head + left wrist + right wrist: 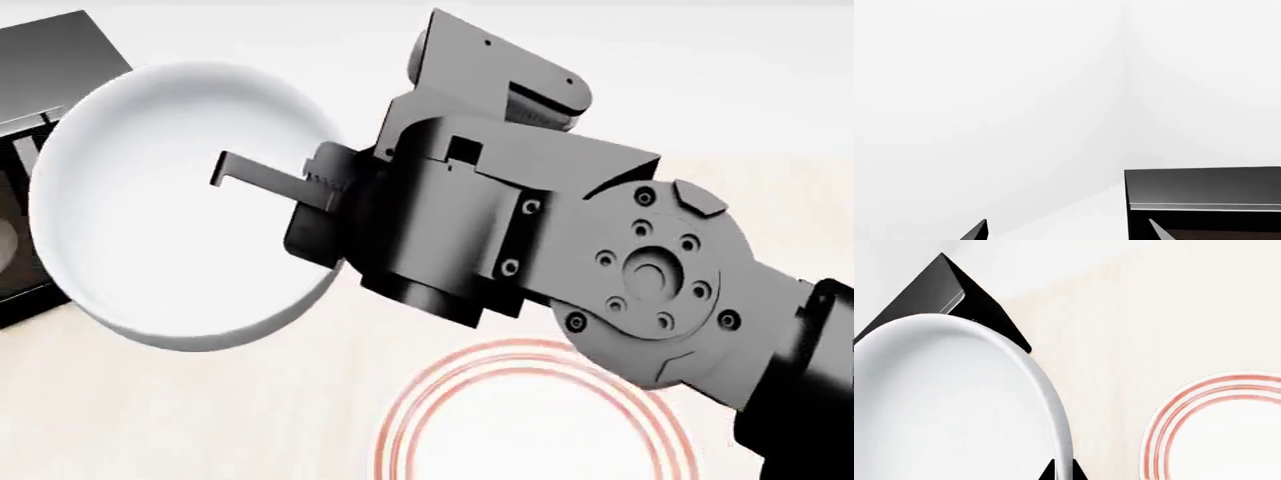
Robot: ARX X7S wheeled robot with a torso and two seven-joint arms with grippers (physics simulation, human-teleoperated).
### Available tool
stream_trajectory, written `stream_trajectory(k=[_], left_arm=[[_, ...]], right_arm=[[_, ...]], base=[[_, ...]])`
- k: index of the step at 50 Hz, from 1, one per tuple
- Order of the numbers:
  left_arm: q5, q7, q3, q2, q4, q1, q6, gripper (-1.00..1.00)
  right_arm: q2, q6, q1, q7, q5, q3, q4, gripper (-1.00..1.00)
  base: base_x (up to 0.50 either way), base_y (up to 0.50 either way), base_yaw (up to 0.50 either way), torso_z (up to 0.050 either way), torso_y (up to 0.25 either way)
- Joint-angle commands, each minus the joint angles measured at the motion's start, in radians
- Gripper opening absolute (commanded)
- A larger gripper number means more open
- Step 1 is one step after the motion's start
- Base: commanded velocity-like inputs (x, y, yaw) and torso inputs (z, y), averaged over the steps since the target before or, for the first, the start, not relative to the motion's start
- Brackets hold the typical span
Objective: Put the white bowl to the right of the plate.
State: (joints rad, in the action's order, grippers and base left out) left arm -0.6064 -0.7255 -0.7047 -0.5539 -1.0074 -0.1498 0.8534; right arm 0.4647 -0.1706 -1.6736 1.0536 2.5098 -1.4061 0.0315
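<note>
My right gripper (314, 185) is shut on the rim of the white bowl (160, 230) and holds it in the air, tilted toward the head camera, to the left of and beyond the plate. In the right wrist view the two fingertips of the right gripper (1062, 473) pinch the wall of the bowl (941, 405). The plate (534, 430) with red-orange rings lies flat on the table; it also shows in the right wrist view (1227, 440). My left gripper (1067, 236) is open and empty, facing a white wall corner; it is out of the head view.
A dark microwave (40, 70) stands at the far left, partly behind the bowl; it also shows in the right wrist view (934, 290) and the left wrist view (1201, 185). The table (134, 410) is pale wood. My right arm (641, 270) fills the middle of the head view.
</note>
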Motion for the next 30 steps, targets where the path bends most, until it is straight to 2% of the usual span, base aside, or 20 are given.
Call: stream_trajectory(k=[1,16,24,30], left_arm=[[0.008,-0.027,0.036,-0.015,0.0,0.002,-0.001,1.0],[0.016,-0.054,0.084,-0.036,0.006,0.012,0.0,1.0],[0.019,-0.064,0.102,-0.044,0.009,0.013,-0.004,1.0],[0.027,-0.075,0.125,-0.052,0.01,0.016,-0.004,1.0]], right_arm=[[0.177,-0.045,-0.046,-0.026,0.004,0.052,0.022,-1.0],[0.351,-0.085,-0.095,-0.003,-0.015,0.068,0.04,-1.0],[0.409,-0.08,-0.083,0.0,-0.041,0.061,0.045,-1.0],[0.495,-0.06,-0.066,-0.006,-0.03,0.074,0.062,-1.0]], base=[[0.0,0.0,0.0,0.0,0.0],[0.0,0.0,0.0,0.0,0.001],[0.0,0.0,0.0,0.0,0.001],[0.0,0.0,0.0,0.0,0.0]])
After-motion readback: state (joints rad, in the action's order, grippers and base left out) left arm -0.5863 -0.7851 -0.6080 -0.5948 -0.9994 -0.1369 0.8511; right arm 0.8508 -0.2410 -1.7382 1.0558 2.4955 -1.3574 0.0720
